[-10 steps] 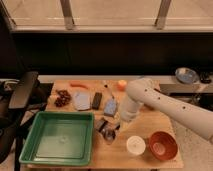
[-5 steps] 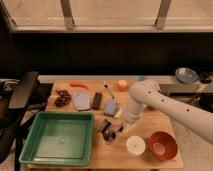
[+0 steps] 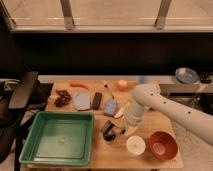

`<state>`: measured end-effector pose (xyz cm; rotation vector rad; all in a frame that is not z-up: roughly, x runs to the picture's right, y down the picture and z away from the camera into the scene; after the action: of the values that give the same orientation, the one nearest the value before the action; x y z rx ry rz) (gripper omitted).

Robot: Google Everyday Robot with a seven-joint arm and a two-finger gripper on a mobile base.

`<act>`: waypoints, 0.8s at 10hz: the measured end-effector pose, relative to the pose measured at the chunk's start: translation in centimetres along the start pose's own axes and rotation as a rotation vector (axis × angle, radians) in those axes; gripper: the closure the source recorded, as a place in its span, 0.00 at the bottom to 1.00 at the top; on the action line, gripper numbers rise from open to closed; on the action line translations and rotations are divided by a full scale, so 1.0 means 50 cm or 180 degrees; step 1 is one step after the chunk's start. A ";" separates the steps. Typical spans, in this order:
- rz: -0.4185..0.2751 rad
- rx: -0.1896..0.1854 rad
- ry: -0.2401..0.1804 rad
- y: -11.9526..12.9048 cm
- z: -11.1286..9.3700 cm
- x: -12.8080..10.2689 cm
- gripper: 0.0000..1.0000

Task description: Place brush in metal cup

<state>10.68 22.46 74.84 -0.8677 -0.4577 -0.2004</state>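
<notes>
My white arm reaches in from the right and bends down over the wooden table (image 3: 150,120). The gripper (image 3: 119,131) hangs at the end of the wrist, low over the table, right of the green tray. Right at its tip, to the left, stands the small metal cup (image 3: 107,128), silver-grey. A dark slim shape (image 3: 109,136) touches it, which may be the brush. I cannot tell whether that shape is in the cup, beside it, or in the gripper.
A green tray (image 3: 60,137) fills the front left. A white cup (image 3: 135,145) and a red bowl (image 3: 163,145) stand front right. Behind are a black block (image 3: 96,100), a light-blue pad (image 3: 110,106), a grey pad (image 3: 81,100), dark berries (image 3: 62,97), and an orange ball (image 3: 121,85).
The wrist and gripper have come a little lower and nearer the front, and farther right, away from the metal cup. Nothing else on the table has moved.
</notes>
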 end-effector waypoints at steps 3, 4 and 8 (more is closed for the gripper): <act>-0.0010 -0.0043 -0.0003 0.008 0.011 0.003 0.55; -0.0022 -0.0043 0.0002 0.010 0.010 0.001 0.43; -0.0057 -0.0015 0.0025 0.005 0.004 -0.007 0.34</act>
<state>10.40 22.75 74.63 -0.8674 -0.4581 -0.2212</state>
